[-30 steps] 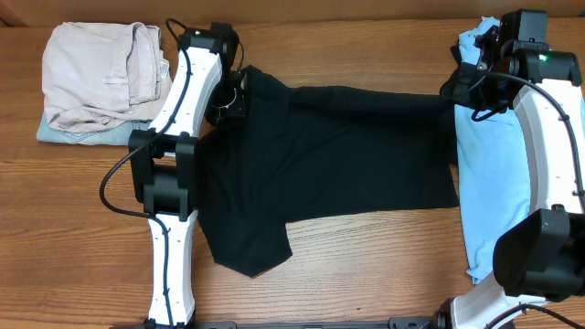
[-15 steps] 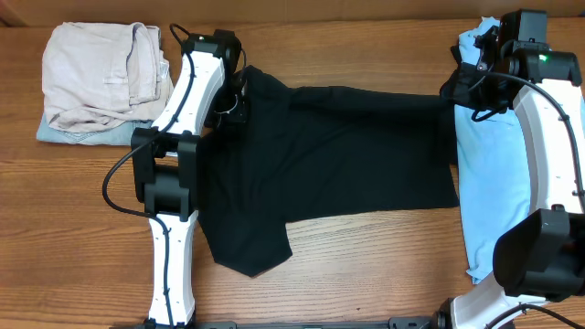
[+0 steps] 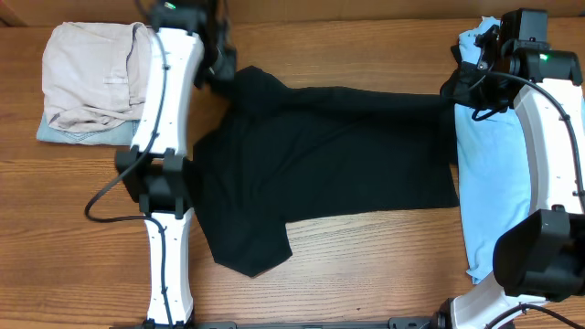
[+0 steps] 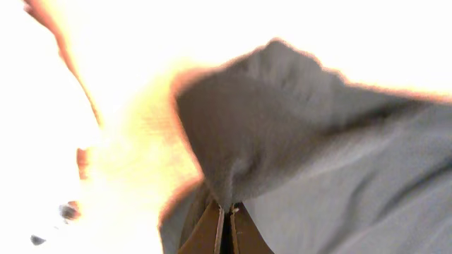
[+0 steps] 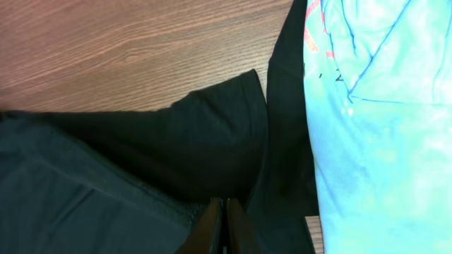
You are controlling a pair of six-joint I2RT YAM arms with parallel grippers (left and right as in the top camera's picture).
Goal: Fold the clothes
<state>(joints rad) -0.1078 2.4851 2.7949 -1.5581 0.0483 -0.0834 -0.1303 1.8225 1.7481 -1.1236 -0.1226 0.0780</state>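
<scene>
Wooden tabletop [image 3: 366,274] fills the overhead view, and across its middle lies the black T-shirt [image 3: 338,155], spread from upper left to upper right. Its upper-left corner has just been drawn toward the top of the frame. The left gripper [image 4: 225,217], fingers pinched together on a peak of the fabric, has moved up from where it was a second ago. The right gripper [image 5: 225,210] clamps the opposite edge, unmoved, beside the light blue T-shirt [image 3: 498,183] at the right. This pull probably tensions the cloth, so folding has barely begun. A folded beige garment [image 3: 96,68] sits upper left.
</scene>
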